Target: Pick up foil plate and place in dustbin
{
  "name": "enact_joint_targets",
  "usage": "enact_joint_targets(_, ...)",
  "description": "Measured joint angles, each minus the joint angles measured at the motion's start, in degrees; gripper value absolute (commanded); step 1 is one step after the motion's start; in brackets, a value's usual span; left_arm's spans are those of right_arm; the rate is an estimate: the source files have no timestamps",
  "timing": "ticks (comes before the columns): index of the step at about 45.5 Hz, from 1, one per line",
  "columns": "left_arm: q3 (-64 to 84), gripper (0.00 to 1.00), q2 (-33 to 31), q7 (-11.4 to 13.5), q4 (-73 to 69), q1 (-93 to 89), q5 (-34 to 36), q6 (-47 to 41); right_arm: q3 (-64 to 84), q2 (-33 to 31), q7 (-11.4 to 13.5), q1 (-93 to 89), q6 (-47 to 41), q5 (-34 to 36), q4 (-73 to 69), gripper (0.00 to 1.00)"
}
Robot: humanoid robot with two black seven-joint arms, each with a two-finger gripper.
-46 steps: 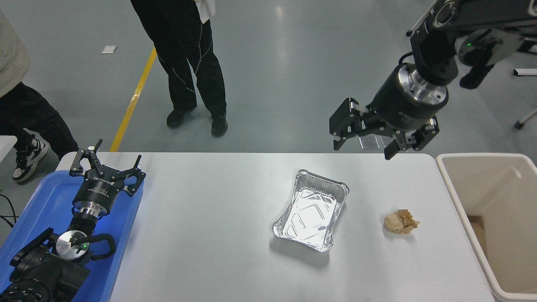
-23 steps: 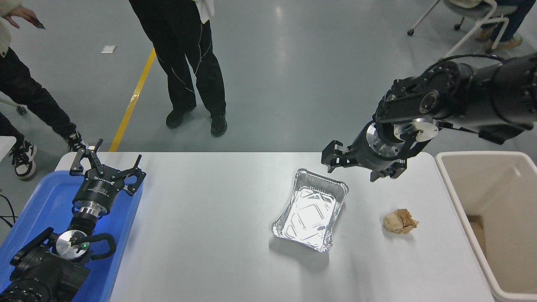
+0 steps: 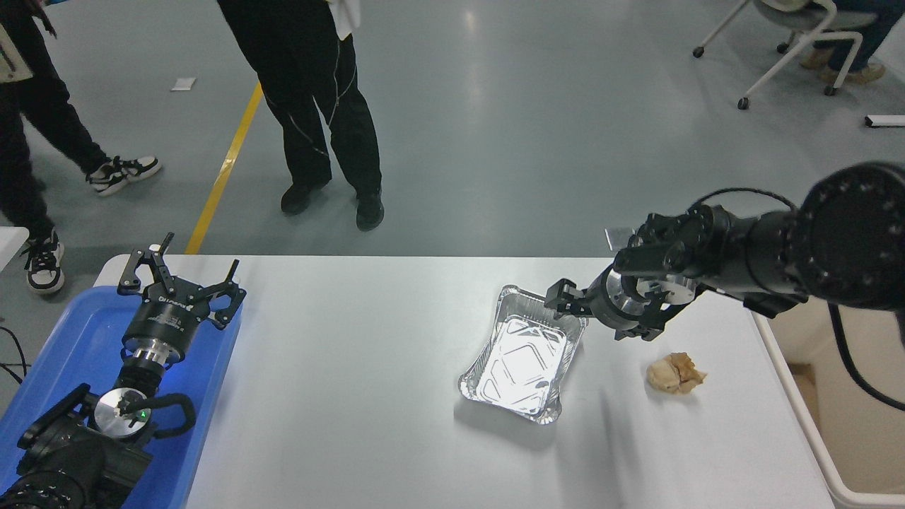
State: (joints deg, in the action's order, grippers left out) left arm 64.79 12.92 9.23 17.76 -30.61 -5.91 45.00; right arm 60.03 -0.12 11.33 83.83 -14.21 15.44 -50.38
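The foil plate [image 3: 523, 357] lies on the white table [image 3: 353, 367], right of centre, shiny and empty. My right gripper [image 3: 582, 312] is above the plate's far right corner, open, with one finger [image 3: 558, 294] well above the crimped rim; nothing is held. The beige dustbin [image 3: 800, 417] stands at the table's right end, its far part hidden behind my right arm. My left gripper [image 3: 181, 280] rests parked and open over the blue tray at the lower left.
A crumpled tan paper wad [image 3: 675, 372] lies between the plate and the dustbin. The blue tray [image 3: 78, 332] sits at the left edge. A person in black trousers [image 3: 318, 106] stands beyond the far edge, another person [image 3: 28, 141] at the far left.
My right arm has swung down and left from high above the far edge to above the plate's far right corner. The person at the left has walked on.
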Motion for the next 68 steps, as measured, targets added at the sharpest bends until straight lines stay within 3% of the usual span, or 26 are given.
enact_joint_targets(19,0.1,0.99,0.0,0.1,0.0,0.0,-0.1,0.0,-8.5,0.1,0.0,-13.0,0.4,-7.6,10.4,0.99)
enact_joint_targets(32,0.1,0.99,0.0,0.1,0.0,0.0,-0.1,0.0,-13.7,0.1,0.0,-17.1,0.9,-13.3,12.4,0.76)
enact_joint_targets(41,0.1,0.99,0.0,0.1,0.0,0.0,-0.1,0.0,-15.8,0.1,0.1,-18.0,2.3,-14.6,12.9,0.22)
enact_joint_targets(50,0.1,0.99,0.0,0.1,0.0,0.0,-0.1,0.0,-17.1,0.1,0.8,-18.3,2.9,-14.6,13.2,0.00)
enact_joint_targets(68,0.1,0.99,0.0,0.1,0.0,-0.1,-0.1,0.0,-19.1,0.1,2.8,-17.8,3.0,-13.5,12.5,0.00)
